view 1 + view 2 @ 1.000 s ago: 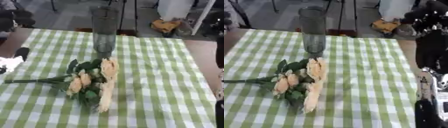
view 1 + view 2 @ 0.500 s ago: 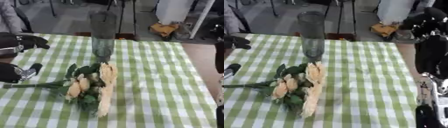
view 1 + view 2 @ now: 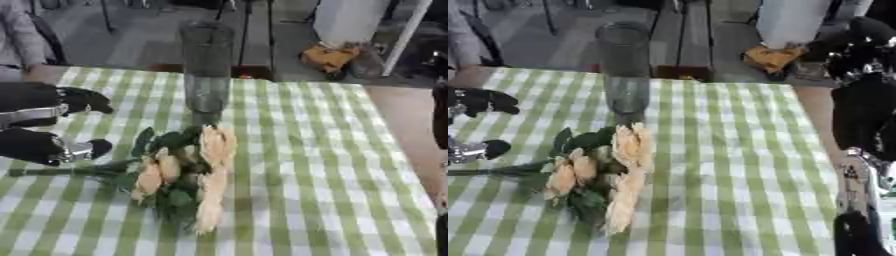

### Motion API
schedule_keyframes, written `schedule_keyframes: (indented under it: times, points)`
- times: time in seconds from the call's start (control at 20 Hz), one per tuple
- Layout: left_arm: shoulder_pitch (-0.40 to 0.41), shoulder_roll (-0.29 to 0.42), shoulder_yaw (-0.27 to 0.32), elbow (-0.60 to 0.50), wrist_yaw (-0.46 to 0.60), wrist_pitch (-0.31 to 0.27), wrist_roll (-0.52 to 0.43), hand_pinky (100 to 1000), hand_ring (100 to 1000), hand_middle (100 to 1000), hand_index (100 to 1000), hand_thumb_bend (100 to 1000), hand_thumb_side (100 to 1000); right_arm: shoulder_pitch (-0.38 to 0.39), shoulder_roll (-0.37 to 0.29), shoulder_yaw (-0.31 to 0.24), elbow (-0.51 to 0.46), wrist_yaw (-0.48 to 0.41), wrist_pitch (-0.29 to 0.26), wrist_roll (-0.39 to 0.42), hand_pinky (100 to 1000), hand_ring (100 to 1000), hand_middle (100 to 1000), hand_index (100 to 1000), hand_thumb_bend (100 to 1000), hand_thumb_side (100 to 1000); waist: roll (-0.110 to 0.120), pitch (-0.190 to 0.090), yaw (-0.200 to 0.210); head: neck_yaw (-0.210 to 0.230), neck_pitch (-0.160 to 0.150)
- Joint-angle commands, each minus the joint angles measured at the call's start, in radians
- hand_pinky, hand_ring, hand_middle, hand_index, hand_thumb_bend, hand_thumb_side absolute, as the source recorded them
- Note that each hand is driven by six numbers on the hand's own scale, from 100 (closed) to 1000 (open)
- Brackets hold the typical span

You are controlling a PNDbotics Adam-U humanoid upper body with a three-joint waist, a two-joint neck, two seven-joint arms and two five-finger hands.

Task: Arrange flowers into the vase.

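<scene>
A: Flowers [image 3: 179, 175] lie flat just in front of the vase [image 3: 206, 70]. Left hand [image 3: 52, 122] left of the vase, fingers apart over the stems, holding nothing.
B: Risk?
A: Lifting blooms could tip the vase.

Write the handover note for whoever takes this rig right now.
Left hand: open, fingers relaxed, at the table's left edge above the stem ends, holding nothing.
Right hand: clearly in view, raised at the right edge.
Flowers: peach bunch lying flat mid-table on the green checked cloth, stems pointing left.
Vase: upright behind the flowers, empty.
Done: nothing.
Left: pick up the flowers and place them in the vase.
</scene>
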Motion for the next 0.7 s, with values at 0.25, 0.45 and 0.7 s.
schedule_keyframes:
  times: [0.25,0.45,0.7]
  points:
    - [-0.004,-0.009,-0.015,0.038,0.024,0.023,0.019,812,1000,1000,1000,270,887,-0.01,-0.011,-0.004,-0.022,-0.008,0.003,0.003,634,666,606,796,100,1000,0.002,-0.009,-0.004,0.001,-0.013]
    - [0.012,-0.008,-0.033,0.056,0.044,0.003,0.047,805,1000,1000,1000,296,882,-0.012,-0.01,-0.004,-0.022,-0.009,0.003,0.001,634,664,605,796,100,1000,0.0,-0.006,-0.006,-0.003,-0.014]
    - [0.036,0.026,-0.056,0.05,0.02,-0.047,0.084,815,999,1000,1000,351,901,-0.013,-0.012,-0.003,-0.022,-0.011,0.004,0.002,634,662,604,796,100,1000,0.001,-0.002,-0.009,-0.01,-0.014]
